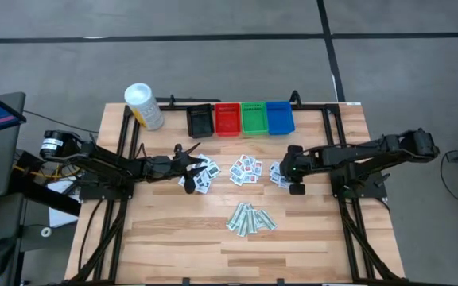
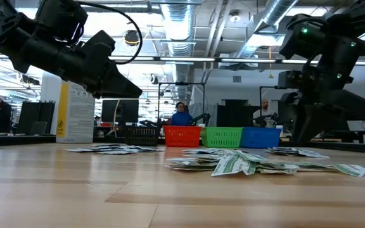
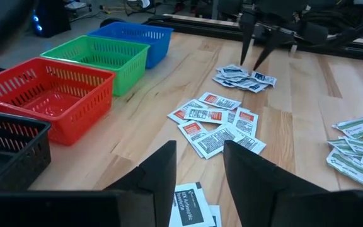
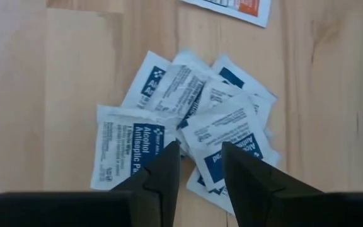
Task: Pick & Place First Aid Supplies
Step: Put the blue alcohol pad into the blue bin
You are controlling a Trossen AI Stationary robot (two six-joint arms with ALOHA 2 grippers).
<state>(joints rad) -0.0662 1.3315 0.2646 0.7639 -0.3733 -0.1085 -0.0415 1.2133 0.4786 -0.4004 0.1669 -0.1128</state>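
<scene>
The first aid supplies lie flat on the wooden table in separate heaps: dark-print white packets (image 1: 202,176), red-print packets (image 1: 246,169), blue-print packets (image 4: 188,120) and pale-green strips (image 1: 250,218). My left gripper (image 3: 199,148) hovers open, nearly level, over the dark-print heap; one such packet (image 3: 191,203) shows below its fingers. My right gripper (image 4: 200,145) slants down, open, just above the blue-print heap (image 1: 277,174), with nothing between its fingers. It also shows in the left wrist view as my right gripper (image 3: 252,60), over the same heap (image 3: 243,78).
Four small bins stand in a row at the far side: black (image 1: 200,121), red (image 1: 227,119), green (image 1: 254,117), blue (image 1: 280,117). A white canister with a yellow label (image 1: 144,106) stands at the far left. Bare wood lies toward the near edge (image 1: 237,254).
</scene>
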